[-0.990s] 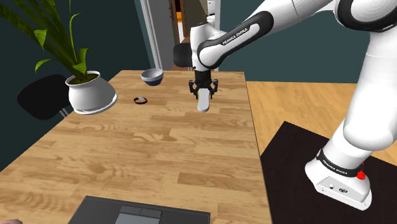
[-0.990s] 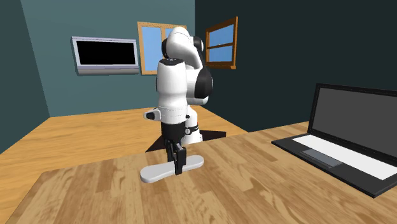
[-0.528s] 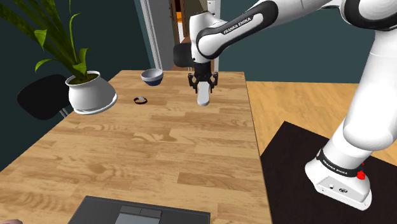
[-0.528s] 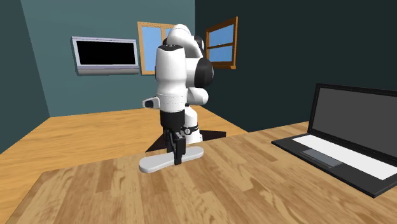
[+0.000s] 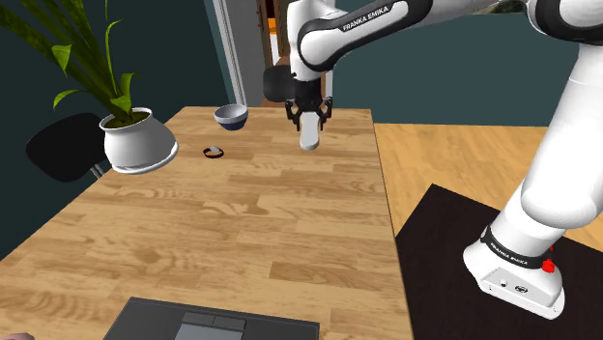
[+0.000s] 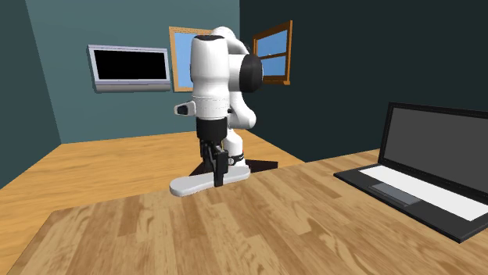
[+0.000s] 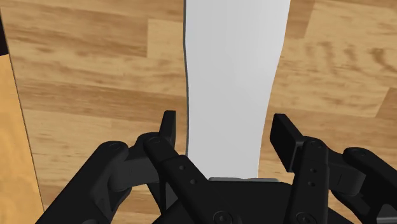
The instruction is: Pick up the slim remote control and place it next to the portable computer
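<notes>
A slim white remote (image 5: 308, 136) hangs above the far end of the wooden table (image 5: 242, 222), with my black gripper (image 5: 307, 116) shut on it near its middle. From the second exterior view the remote (image 6: 195, 184) lies level in the gripper (image 6: 217, 176), clear of the tabletop. Seen from the wrist, the remote (image 7: 232, 76) runs forward from between the fingers (image 7: 167, 127) of the gripper (image 7: 226, 127). The dark grey laptop (image 5: 208, 324) sits at the table's near edge in the shoulder view; it stands open (image 6: 422, 172) at the second exterior view's right.
A white potted plant (image 5: 138, 141) stands at the shoulder view's left edge of the table. A small bowl (image 5: 230, 116) and a dark ring (image 5: 214, 151) lie at the far end. The robot's stand (image 5: 464, 251) is at the lower right.
The arm has risen, carrying the remote higher above the table. The grip on the remote has stayed the same.
</notes>
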